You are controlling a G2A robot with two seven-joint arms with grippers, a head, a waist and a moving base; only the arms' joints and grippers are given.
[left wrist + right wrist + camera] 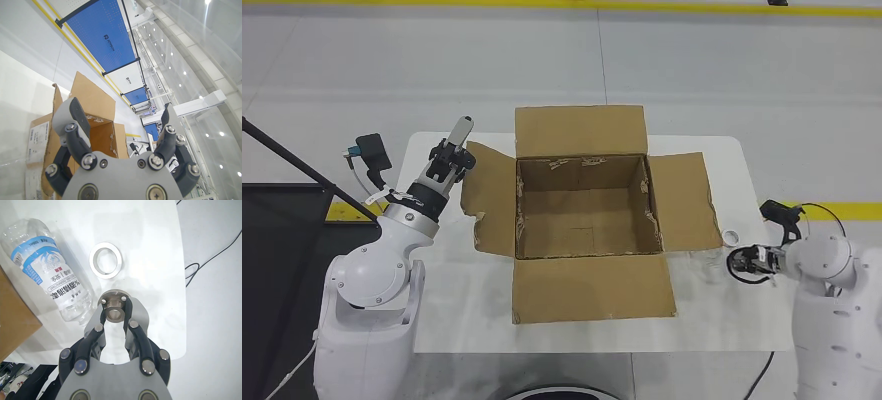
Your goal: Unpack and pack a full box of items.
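Jaws on the right gripper [115,313] squeeze a small metal part [114,302], maybe a little pipe, beside the bottle [47,272]. Left gripper [122,103] jaws are wide apart near the box [587,215].

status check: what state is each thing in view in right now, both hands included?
box: open, all four flaps folded out, empty.
bottle: lying on its side on the table, next to the box.
white ring: lying flat on the table.
metal fitting: clamped in the right hand.
right hand: shut on the metal fitting.
left hand: open, empty, beside the box.
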